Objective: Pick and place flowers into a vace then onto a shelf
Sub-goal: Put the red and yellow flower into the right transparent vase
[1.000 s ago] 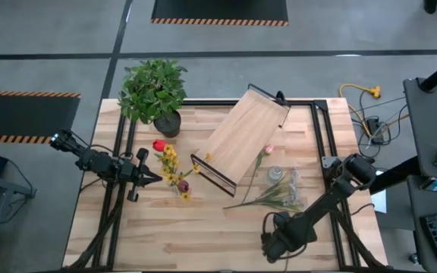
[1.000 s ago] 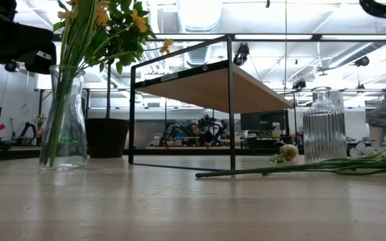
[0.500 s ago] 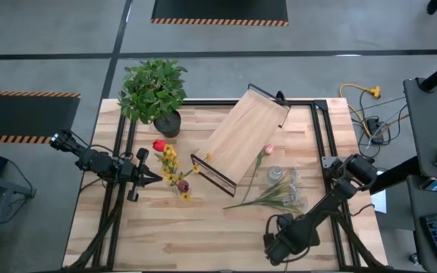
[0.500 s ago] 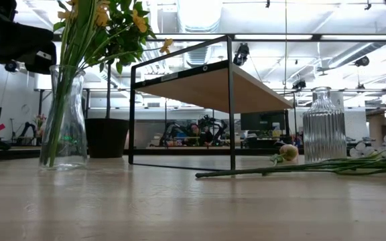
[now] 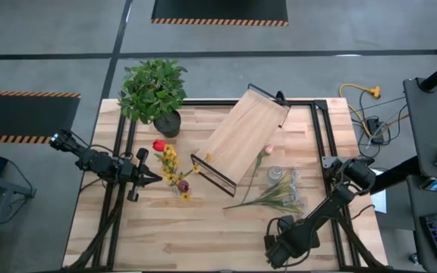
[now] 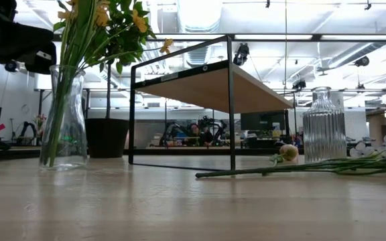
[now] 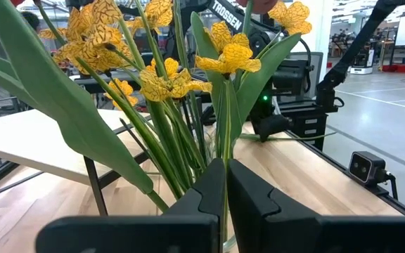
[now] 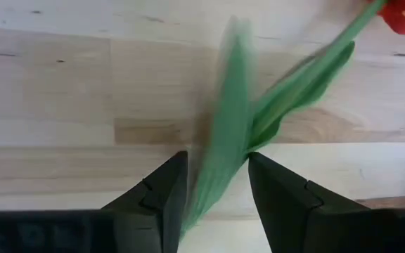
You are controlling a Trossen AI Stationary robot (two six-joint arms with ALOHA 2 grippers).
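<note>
Right end effector (image 5: 275, 250), part open around a red-flowered stem (image 8: 223, 161), has drifted back toward the counter's (image 5: 203, 235) near edge. Left end effector (image 5: 144, 171) stays pinched together beside the vase bouquet (image 5: 169, 163); shelf (image 5: 243, 136) bare.

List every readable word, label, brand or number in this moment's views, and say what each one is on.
"TROSSEN": white letters on a dark robot arm behind the yellow flowers, left wrist view.
Small pale label on the shelf front edge, low view: too small to read.
High view and right wrist view: no text; orange-and-black hazard stripes on the floor carry no words.
</note>
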